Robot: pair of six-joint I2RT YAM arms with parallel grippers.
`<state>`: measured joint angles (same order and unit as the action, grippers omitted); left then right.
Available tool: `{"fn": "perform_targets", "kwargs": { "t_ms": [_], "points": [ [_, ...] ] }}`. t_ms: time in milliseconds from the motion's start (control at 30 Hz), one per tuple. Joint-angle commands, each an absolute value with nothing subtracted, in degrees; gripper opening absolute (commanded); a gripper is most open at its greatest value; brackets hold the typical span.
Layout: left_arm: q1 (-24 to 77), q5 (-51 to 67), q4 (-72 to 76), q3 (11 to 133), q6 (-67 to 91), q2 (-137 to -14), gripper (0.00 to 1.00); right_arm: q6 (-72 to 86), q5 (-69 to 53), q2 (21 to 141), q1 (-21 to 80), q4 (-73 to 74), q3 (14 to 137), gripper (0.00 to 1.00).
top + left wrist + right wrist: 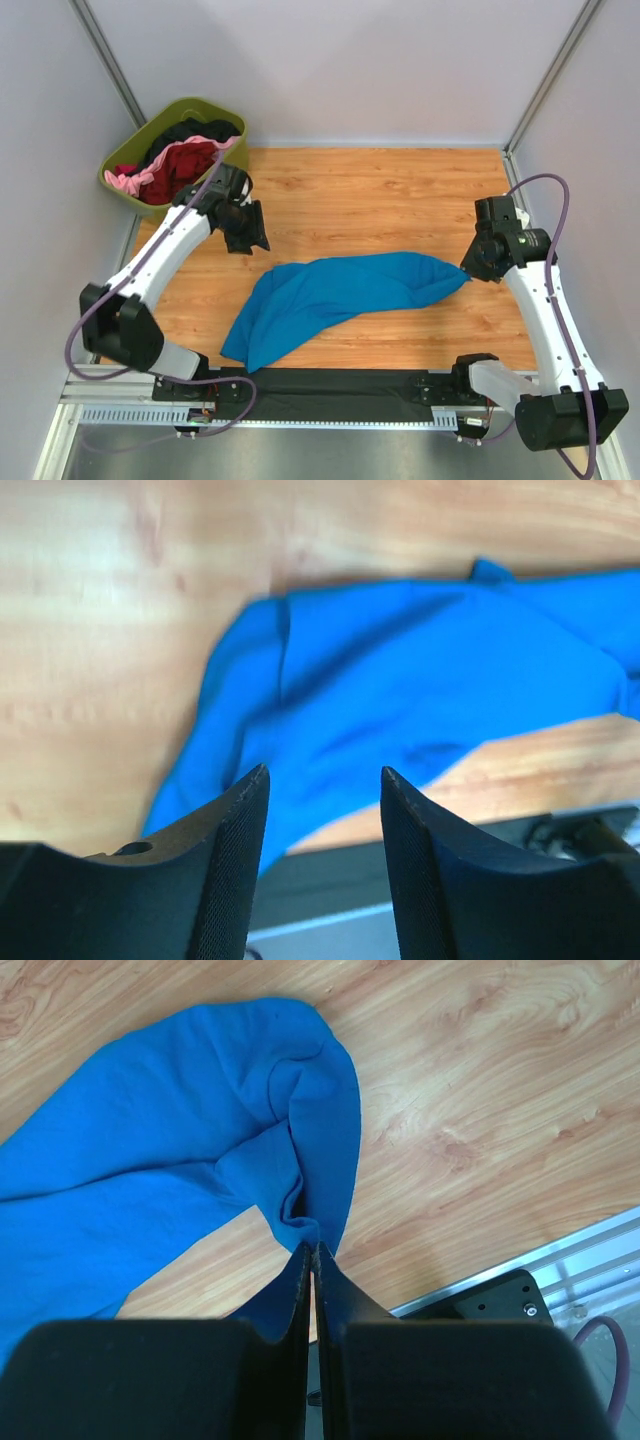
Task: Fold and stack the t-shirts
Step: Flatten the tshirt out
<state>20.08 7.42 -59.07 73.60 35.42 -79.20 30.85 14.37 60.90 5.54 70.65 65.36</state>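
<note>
The blue t-shirt [150, 1160] runs off the right wrist view's left edge — its sleeves and collar are lost in folds. Its corner disappears between the tips of the right gripper [313, 1252]. In the tub [128, 198], heaped shirts [185, 160] bury each other.

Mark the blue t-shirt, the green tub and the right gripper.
blue t-shirt [340, 295], top external view, middle of the cloth.
green tub [128, 197], top external view, its near wall.
right gripper [312, 1252], right wrist view, shut fingertips pinching the shirt's edge.
</note>
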Motion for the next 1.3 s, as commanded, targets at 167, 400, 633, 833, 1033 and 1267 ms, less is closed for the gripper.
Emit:
{"fn": "perform_targets", "kwargs": {
  "t_ms": [167, 400, 633, 833, 1033, 1267],
  "points": [
    [19.4, 15.5, -46.2, 73.1, 23.3, -92.9, 0.53, 30.0, 12.0, 59.4, 5.4, 68.3, 64.6, 0.00],
    [19.4, 20.0, -39.5, 68.7, 17.0, -99.3, 0.53, 30.1, 9.8, 59.1, 5.4, 65.9, 62.3, 0.00],
    [19.4, 18.7, -38.1, 69.4, 14.9, -103.9, 0.53, 29.6, 9.1, 60.0, 5.5, 64.4, 62.4, 0.00],
    [19.4, 18.7, -37.4, 71.2, 13.3, -106.5, 0.50, 29.5, 8.8, 59.6, 5.5, 64.4, 62.6, 0.00],
    [19.4, 18.4, -39.9, 74.0, 14.0, -105.3, 0.08, 30.0, 10.5, 59.4, 5.4, 64.9, 63.6, 0.00],
    [20.7, 8.0, -51.5, 87.8, 22.8, -91.4, 0.00, 30.4, 20.0, 59.0, 5.4, 63.7, 79.9, 0.00]
  ]
}}
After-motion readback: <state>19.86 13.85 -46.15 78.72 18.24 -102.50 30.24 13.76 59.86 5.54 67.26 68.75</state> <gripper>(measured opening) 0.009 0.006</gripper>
